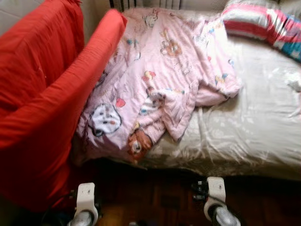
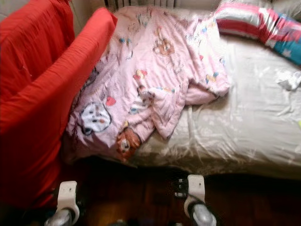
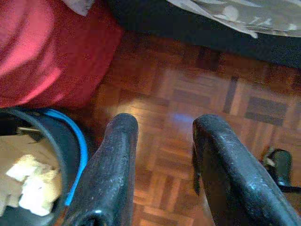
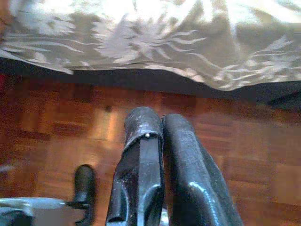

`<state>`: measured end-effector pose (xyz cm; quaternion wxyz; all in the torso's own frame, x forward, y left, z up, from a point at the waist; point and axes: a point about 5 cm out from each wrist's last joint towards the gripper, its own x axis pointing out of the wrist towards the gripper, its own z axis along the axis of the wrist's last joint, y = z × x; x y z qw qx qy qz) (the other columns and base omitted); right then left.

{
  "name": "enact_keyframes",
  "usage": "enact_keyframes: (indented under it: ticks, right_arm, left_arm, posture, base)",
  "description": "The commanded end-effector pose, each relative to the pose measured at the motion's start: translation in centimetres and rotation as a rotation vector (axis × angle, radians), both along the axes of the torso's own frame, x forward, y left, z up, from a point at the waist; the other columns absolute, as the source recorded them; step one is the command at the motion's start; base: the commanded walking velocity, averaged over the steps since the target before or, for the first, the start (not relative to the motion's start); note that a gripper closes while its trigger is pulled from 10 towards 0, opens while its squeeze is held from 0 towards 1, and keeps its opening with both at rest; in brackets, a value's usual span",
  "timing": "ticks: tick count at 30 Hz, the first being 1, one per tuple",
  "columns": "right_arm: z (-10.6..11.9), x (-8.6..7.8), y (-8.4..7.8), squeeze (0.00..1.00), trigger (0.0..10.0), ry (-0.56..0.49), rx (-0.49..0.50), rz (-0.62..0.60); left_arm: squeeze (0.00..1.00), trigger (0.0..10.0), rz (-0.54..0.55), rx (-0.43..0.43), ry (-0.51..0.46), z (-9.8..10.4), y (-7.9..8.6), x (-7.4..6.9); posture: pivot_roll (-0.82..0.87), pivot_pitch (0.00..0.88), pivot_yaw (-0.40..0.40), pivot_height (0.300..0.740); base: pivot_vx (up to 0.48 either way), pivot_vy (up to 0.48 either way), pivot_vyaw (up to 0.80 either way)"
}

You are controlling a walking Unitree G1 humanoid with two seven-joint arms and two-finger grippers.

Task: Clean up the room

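Pink blanket [image 1: 155, 84] lies crumpled lengthwise down the bed [image 1: 254, 122] — left tool [image 3: 164, 136] parted, right tool [image 4: 160, 127] closed, empty.

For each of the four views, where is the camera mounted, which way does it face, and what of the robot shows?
Left and right eye views: head stereo pair, looking forward and down at the bed with its pink blanket; both wrists show at the bottom edge.
Left wrist view: on the left wrist, looking along the open left gripper at the parquet floor.
Right wrist view: on the right wrist, along the shut right gripper.
Both wrist views share that floor.
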<state>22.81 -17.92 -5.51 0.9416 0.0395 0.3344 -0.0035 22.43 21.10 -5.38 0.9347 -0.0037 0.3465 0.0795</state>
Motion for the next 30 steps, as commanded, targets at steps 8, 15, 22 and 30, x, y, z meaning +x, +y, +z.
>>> enact_keyframes:
  ticks: [8, 15, 22, 30]
  right_arm:
    - [-0.8, -1.5, -1.4, 0.00, 10.0, 0.057, 0.006, -0.019]
    - [-1.1, -1.9, -0.5, 0.00, 10.0, 0.059, 0.006, 0.028]
    - [-1.2, -1.9, 0.1, 0.00, 10.0, 0.055, 0.030, 0.014]
    - [-1.1, -1.8, 0.4, 0.00, 10.0, 0.050, 0.039, 0.025]
  left_arm:
    - [0.00, 10.0, 0.000, -0.013, 0.036, -0.6, -0.1, -0.9]
    - [0.00, 10.0, -0.002, -0.015, 0.031, -0.6, -0.1, -0.8]
    - [0.00, 10.0, -0.002, -0.014, 0.028, -0.5, -0.1, -0.7]
    - [0.00, 10.0, -0.005, -0.013, 0.028, -0.5, -0.2, -0.7]
  posture:
    - [0.00, 0.202, 0.006, 0.740]
    - [0.00, 0.208, 0.005, 0.740]
    - [0.00, 0.209, 0.005, 0.740]
    - [0.00, 0.209, 0.005, 0.740]
  base:
    - [0.000, 0.000, 0.00]
    - [0.000, 0.000, 0.21]
    - [0.000, 0.000, 0.40]
    - [0.289, 0.000, 0.00]
